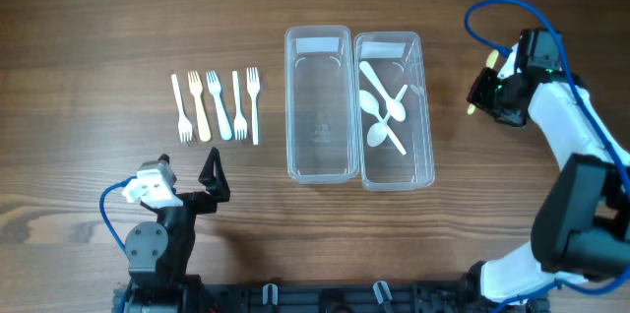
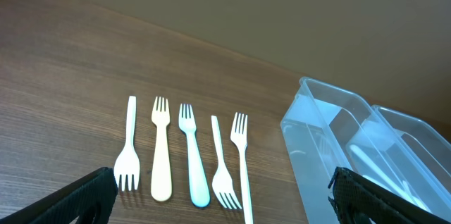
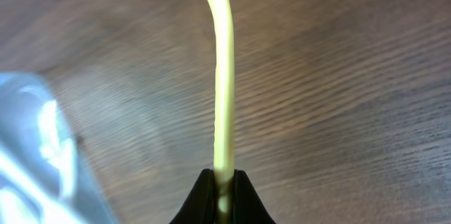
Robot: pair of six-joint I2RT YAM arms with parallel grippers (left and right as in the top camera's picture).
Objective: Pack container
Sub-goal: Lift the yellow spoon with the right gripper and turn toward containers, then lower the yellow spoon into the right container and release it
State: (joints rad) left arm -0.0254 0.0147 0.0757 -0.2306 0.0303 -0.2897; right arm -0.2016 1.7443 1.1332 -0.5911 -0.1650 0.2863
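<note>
Two clear plastic containers stand side by side mid-table. The left container (image 1: 320,170) holds nothing. The right container (image 1: 426,106) holds white spoons (image 1: 382,111). Several white, cream and pale blue forks (image 1: 217,106) lie in a row to their left, and the left wrist view shows the forks (image 2: 187,153) too. My right gripper (image 1: 484,92) hovers to the right of the containers, shut on the thin handle of a pale yellow utensil (image 3: 224,76); its head is out of view. My left gripper (image 1: 187,173) rests wide open below the forks, holding nothing.
The left wrist view shows the containers' far ends (image 2: 366,146) at the right. A blurred container corner (image 3: 28,146) sits at the left of the right wrist view. Both arm bases and blue cables stand along the near table edge.
</note>
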